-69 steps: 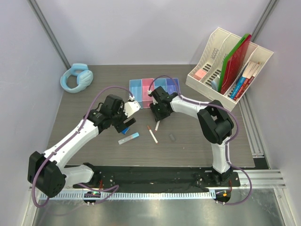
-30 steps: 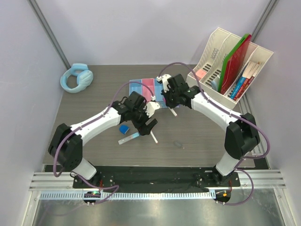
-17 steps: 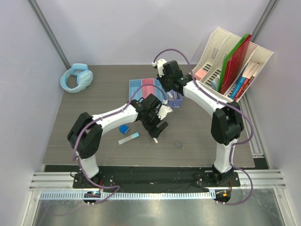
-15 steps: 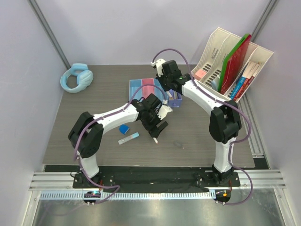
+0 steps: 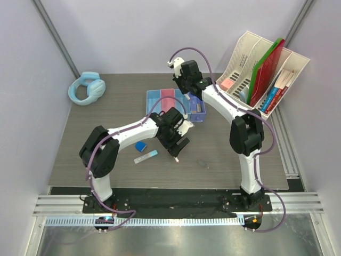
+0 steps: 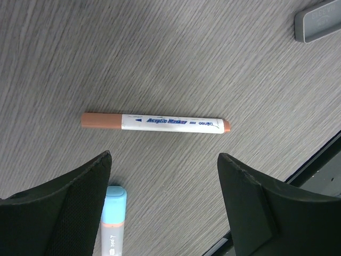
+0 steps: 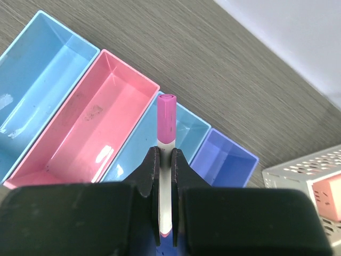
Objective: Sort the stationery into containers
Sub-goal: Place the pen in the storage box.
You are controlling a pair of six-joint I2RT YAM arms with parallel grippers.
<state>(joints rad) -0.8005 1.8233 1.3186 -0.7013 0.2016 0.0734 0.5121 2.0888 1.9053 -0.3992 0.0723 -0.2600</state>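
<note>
Right pincer [image 7: 164, 160] lifted purple-capped pen [image 7: 165, 114] above bins [image 7: 101, 106]; file organiser [image 7: 298, 172] beside.

We see bare table [image 6: 213, 64] all round the red-capped pen [image 6: 154, 122] between the left gripper's [image 6: 160, 200] spread fingers, though the pale blue tube [image 6: 113, 224] crowds one finger (the grey eraser [image 6: 318, 20] lies well apart). Under the right gripper [image 7: 165, 154], clamped on the purple-capped pen [image 7: 165, 120], the bins [image 7: 90, 128] gape open-topped, with the file organiser [image 5: 242, 50] near on the right.
</note>
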